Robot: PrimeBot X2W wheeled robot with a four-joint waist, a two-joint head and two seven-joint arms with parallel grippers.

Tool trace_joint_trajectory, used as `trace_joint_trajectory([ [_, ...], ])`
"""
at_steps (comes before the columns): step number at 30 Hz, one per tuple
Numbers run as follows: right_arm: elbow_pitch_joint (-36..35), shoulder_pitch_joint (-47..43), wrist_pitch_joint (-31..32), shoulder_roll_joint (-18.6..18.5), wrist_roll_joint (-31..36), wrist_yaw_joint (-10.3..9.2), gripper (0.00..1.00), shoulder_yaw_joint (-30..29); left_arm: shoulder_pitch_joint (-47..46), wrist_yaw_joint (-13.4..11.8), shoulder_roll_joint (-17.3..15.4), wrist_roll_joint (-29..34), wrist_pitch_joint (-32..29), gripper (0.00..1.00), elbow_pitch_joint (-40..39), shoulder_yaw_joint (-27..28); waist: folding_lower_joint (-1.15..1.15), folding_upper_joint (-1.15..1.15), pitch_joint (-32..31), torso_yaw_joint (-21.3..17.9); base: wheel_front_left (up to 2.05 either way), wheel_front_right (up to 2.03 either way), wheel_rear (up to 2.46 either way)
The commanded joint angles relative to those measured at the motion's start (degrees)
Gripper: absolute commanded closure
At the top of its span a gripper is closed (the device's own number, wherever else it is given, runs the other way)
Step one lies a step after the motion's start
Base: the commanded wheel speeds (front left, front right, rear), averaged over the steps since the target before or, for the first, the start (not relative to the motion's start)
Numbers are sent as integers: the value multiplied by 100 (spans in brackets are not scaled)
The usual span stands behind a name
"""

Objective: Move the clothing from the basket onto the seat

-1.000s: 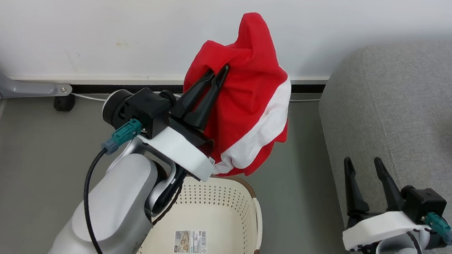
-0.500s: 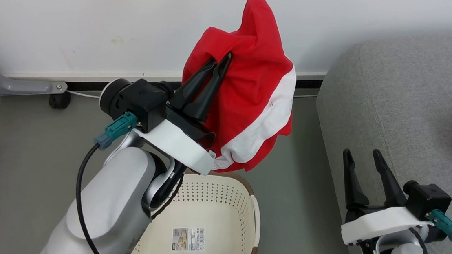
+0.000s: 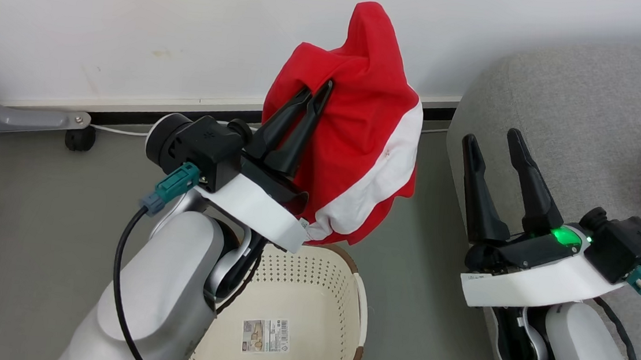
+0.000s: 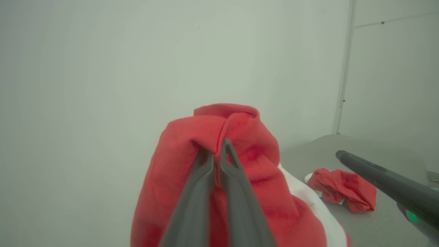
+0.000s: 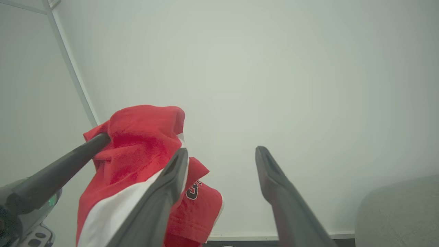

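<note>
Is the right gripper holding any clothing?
No, the right gripper stands open and empty, while the red garment is pinched in the left gripper.

This looks like a room in a home. A big grey sofa (image 3: 582, 104) stands by a plain white wall (image 3: 137, 25). A white washing basket (image 3: 313, 267) sits on the grey floor (image 3: 34, 207) near it.

Clothing (image 3: 360, 120) above basket (image 3: 312, 278), left of seat (image 3: 594, 99)
</note>
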State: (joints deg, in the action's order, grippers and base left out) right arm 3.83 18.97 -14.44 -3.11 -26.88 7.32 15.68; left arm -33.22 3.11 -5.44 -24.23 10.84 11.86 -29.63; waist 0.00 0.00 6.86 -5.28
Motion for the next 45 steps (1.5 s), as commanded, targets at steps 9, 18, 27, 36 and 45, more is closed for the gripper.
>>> trace_joint_trajectory([
  [9,91,306,-56,24,-305,17,0,929,-282,-33,-75,-17,52,100,-121,72,0,0,24,49,0,0,0],
  [18,1211,690,-56,10,-904,17,0,1869,-306,-39,-31,-24,62,100,-175,-54,0,0,40,155,0,0,0],
  [27,1471,1160,-56,20,-1350,17,3,2265,-254,-37,5,-47,78,100,-160,-195,0,0,67,225,0,0,0],
  [36,1343,1211,-56,22,-1260,17,100,2290,-182,-44,4,-79,104,100,-61,-259,0,0,86,188,0,0,0],
  [45,1176,1067,-56,23,-1030,17,100,2048,-67,-51,-22,-107,154,0,114,-315,0,0,62,91,0,0,0],
])
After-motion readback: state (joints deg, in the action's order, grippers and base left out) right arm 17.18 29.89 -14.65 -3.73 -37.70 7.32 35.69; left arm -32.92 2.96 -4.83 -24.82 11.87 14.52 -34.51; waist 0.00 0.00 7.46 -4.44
